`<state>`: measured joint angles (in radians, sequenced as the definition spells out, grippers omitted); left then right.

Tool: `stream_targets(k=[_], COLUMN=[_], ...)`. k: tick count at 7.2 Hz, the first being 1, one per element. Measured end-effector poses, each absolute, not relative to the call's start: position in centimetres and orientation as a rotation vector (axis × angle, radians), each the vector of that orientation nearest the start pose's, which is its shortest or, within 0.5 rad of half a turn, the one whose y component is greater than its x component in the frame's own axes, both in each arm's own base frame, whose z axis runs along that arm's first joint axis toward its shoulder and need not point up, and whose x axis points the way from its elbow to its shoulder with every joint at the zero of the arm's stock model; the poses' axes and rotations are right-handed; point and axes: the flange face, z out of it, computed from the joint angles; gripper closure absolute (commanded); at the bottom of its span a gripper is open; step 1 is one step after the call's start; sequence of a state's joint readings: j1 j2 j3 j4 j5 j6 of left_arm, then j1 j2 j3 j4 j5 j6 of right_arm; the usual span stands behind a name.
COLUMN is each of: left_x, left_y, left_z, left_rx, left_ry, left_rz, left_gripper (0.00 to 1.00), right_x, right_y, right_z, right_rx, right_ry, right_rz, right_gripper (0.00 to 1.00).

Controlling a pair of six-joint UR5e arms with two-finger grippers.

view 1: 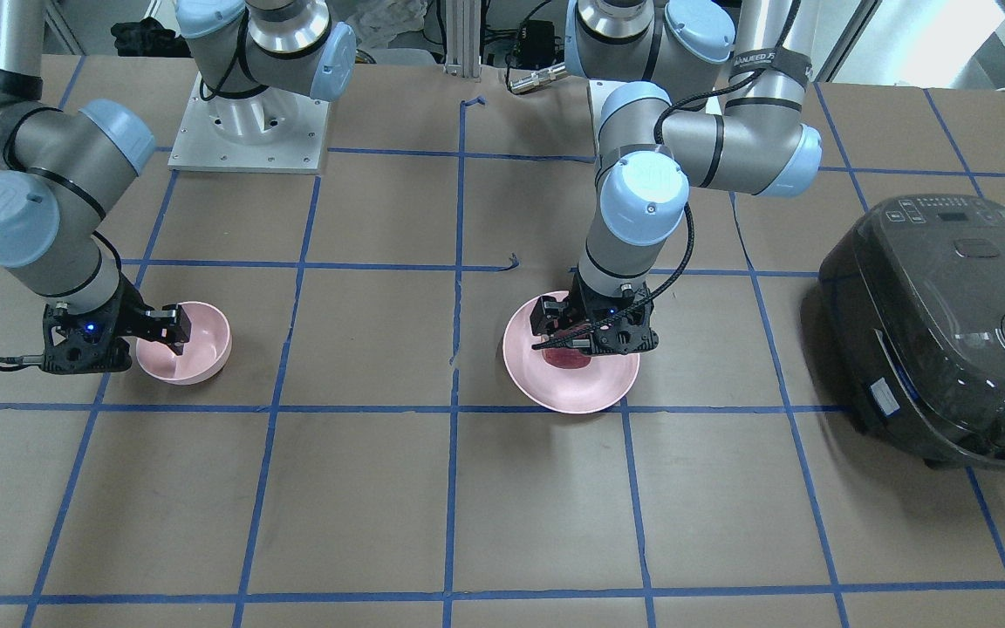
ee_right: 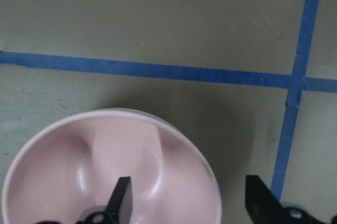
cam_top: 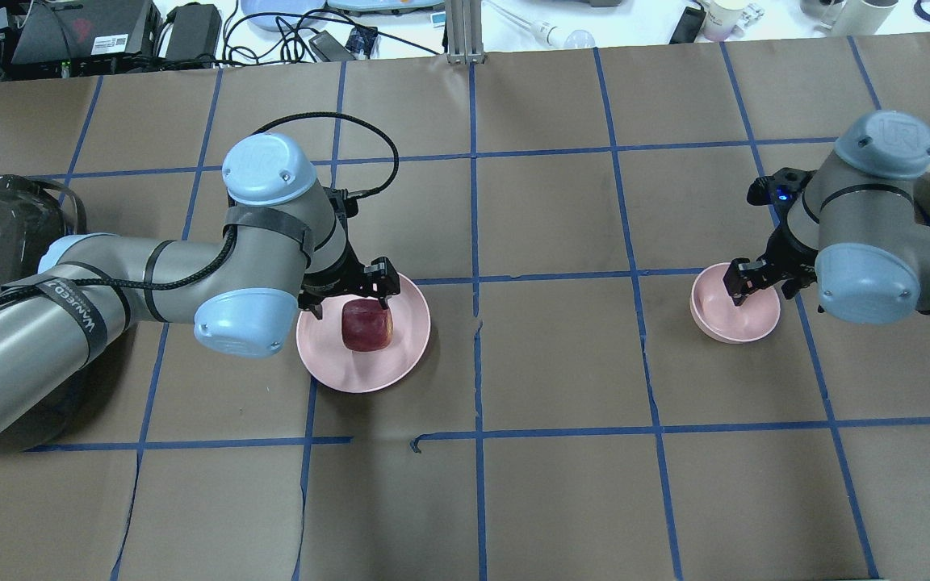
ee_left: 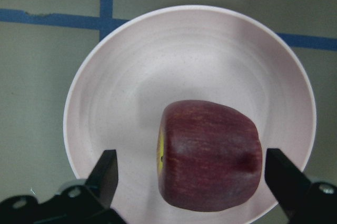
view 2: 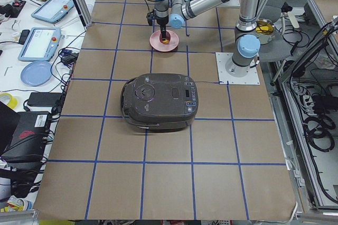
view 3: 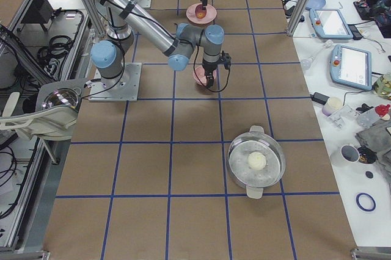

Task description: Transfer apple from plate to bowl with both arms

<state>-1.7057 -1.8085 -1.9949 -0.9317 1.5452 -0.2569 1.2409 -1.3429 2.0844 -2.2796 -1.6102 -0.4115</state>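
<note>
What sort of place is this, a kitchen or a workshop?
Probably a robotics lab: two robot arms work over a table gridded with blue tape, control tablets alongside.

Bright, even overhead light on the desk (view 1: 380, 488); soft shadow beneath the left claw (ee_left: 192, 176); wrist views dimmer, its fingertips (ee_left: 105, 174) blurred.

The front-facing camera sits across the table (view 1: 468, 523), faces the robot base (view 1: 247, 122) and looks steeply down. The overhead camera looks forward and down from behind the robot base. Both cover the plate (view 1: 572, 392) and the bowl (view 1: 210, 349) at mid range. The two side cameras stand far off at the table ends. Each wrist camera looks straight down at close range: left on the plate, right on the bowl.
</note>
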Motion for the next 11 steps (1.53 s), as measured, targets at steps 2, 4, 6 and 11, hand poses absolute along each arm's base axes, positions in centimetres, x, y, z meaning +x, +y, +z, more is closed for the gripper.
stream_targets(k=[2, 4, 6, 11], left_x=[-21.1, -21.8, -21.9, -22.2], left_y=[-48.3, -48.0, -48.0, -48.5], left_z=[22.9, 22.4, 21.0, 21.6], left_rx=[-0.182, -0.165, -0.161, -0.127], left_ry=[3.157, 3.161, 3.150, 3.152], left_rz=[0.048, 0.069, 0.110, 0.079], left_gripper=[0.00, 0.00, 0.11, 0.90], right_x=[-4.2, -4.5, -3.8, 11.6], right_y=[-49.7, -49.8, -50.3, -51.3], right_z=[20.7, 20.8, 21.3, 22.8], right_rx=[-0.093, -0.080, -0.032, 0.193], right_ry=[3.165, 3.167, 3.132, 3.056], right_rz=[0.071, 0.070, 0.064, 0.052], right_gripper=[0.91, 0.92, 0.92, 0.91])
